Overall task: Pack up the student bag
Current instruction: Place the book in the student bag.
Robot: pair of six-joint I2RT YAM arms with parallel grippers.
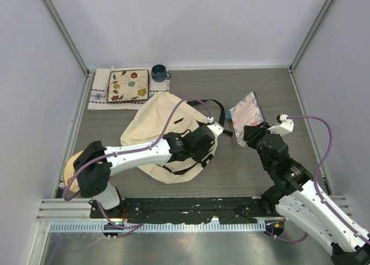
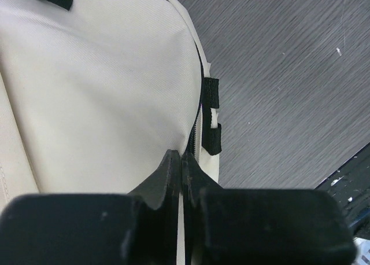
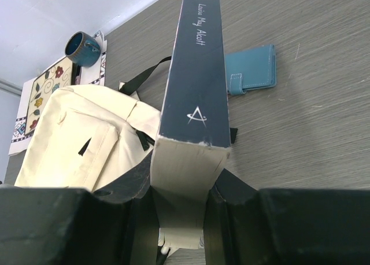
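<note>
The student bag (image 1: 156, 117), cream fabric with black straps, lies flat mid-table. My left gripper (image 1: 214, 130) sits at its right edge. In the left wrist view the jaws stand pressed together at the bag's (image 2: 104, 85) black zipper line (image 2: 200, 117), pinching the seam there; the left gripper (image 2: 182, 158) shows only a hairline gap. My right gripper (image 1: 252, 132) is shut on a thick book (image 1: 247, 110) with a dark blue spine (image 3: 193, 74), held on edge to the right of the bag (image 3: 75, 137). The right gripper (image 3: 184, 190) clamps the book's page block.
A teal wallet (image 3: 251, 68) lies on the table behind the book. A floral placemat (image 1: 128, 85) on a white cloth and a blue mug (image 1: 159, 73) sit at the back left. A tan round object (image 1: 72, 164) lies by the left arm's base.
</note>
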